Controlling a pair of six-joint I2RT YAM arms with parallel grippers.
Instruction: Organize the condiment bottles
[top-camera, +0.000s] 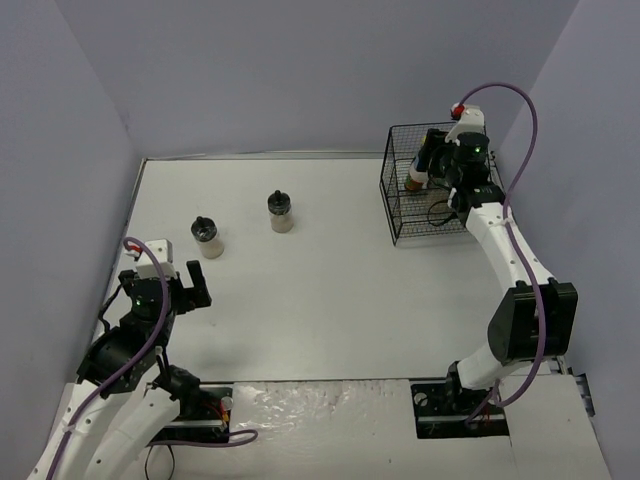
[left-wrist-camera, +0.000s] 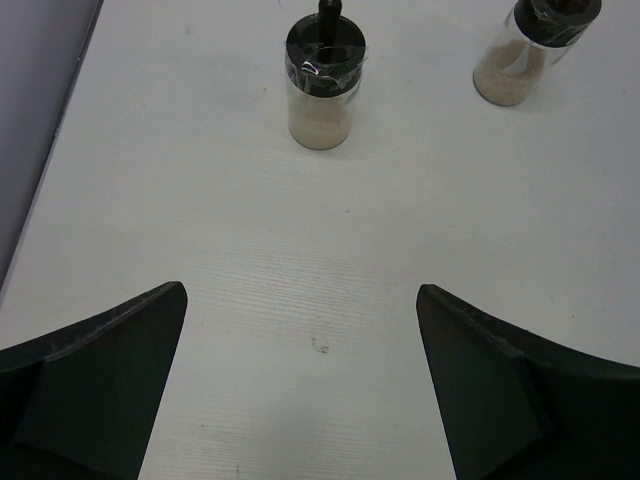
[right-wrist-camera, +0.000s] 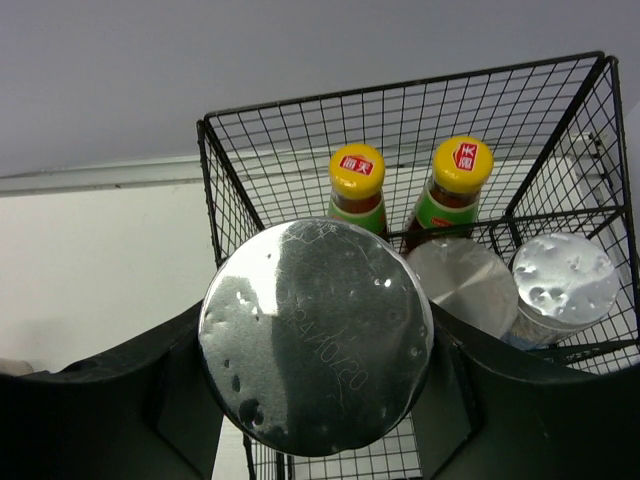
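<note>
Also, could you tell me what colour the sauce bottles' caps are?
Both caps are yellow with red markings; the right wrist view shows them best.

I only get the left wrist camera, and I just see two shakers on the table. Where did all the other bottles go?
Observer: They're in the black wire basket, far right on the table.
Operator: What's inside?
Observer: Two yellow-capped sauce bottles and two silver-lidded jars.
Operator: And the other arm?
Observer: The right gripper holds a third jar at the basket.
</note>
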